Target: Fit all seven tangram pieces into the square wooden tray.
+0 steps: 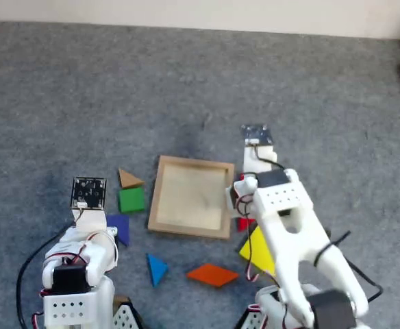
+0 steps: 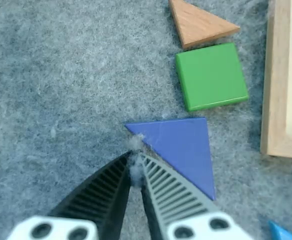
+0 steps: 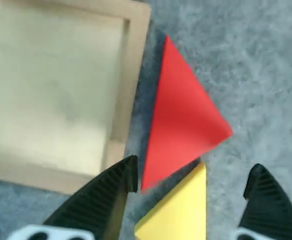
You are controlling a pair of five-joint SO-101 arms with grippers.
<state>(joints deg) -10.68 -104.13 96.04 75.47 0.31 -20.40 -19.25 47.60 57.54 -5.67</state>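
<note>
The square wooden tray (image 1: 190, 163) lies empty at mid-table. Left of it are a tan triangle (image 1: 129, 179), a green square (image 1: 131, 199) and a dark blue triangle (image 1: 120, 229). A light blue triangle (image 1: 157, 268) and an orange parallelogram (image 1: 212, 274) lie in front of it. A red triangle (image 3: 182, 119) and a yellow triangle (image 3: 178, 210) lie by its right rim (image 3: 134, 65). My right gripper (image 3: 193, 175) hangs open over the red triangle's near end. My left gripper (image 2: 134, 161) is shut, empty, its tips at a corner of the dark blue triangle (image 2: 181, 147).
Grey carpet covers the table all around. The right arm (image 1: 289, 226) hides part of the red and yellow pieces in the high view. The tan triangle (image 2: 198, 22) and green square (image 2: 211, 75) sit close beside the tray's left rim (image 2: 276, 75).
</note>
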